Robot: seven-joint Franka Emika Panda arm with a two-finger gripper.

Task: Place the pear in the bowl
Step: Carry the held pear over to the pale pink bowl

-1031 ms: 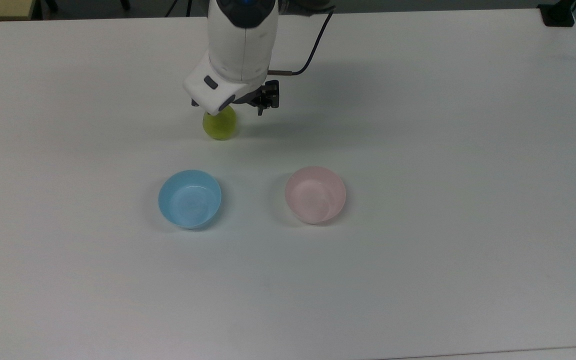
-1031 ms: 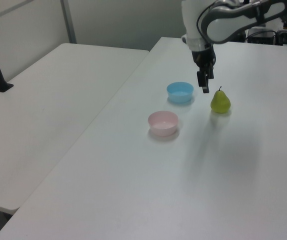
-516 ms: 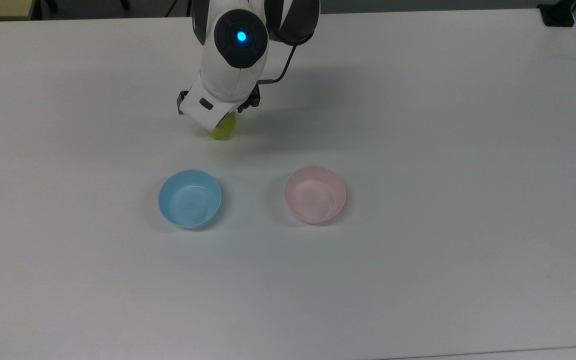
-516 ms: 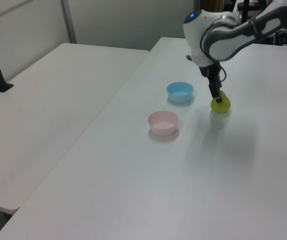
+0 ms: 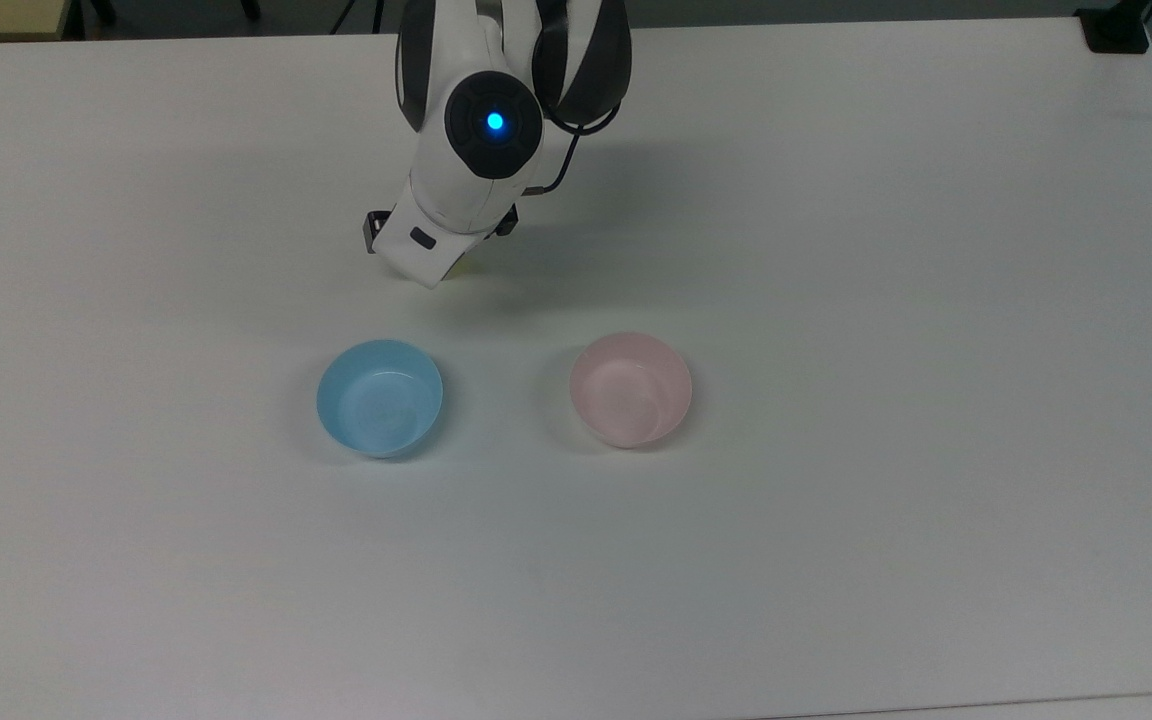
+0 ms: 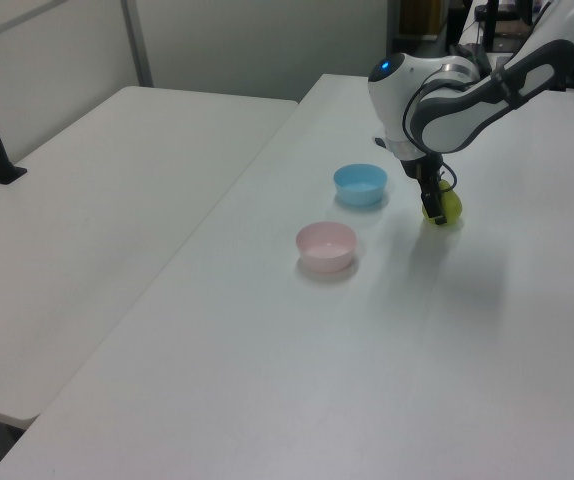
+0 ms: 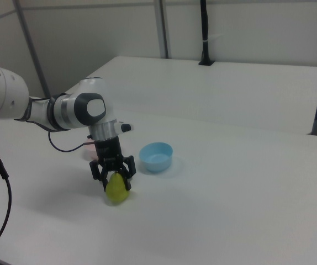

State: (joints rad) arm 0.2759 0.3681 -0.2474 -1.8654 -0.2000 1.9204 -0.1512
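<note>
End effector (image 7: 114, 175) stands with its fingers spread around the pear (image 7: 117, 189) on the bench (image 7: 230, 215), not clenched, apart from the bowl (image 5: 631, 388).

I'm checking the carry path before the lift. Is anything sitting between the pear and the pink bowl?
Nothing visible does. In the top view, bare table lies between the pear, under the gripper, and the pink bowl. The blue bowl sits off to the top view's left of that line.

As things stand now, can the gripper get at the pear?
Probably yes: the gripper is already down over the pear, a finger on either side, and nothing stands between them.
</note>
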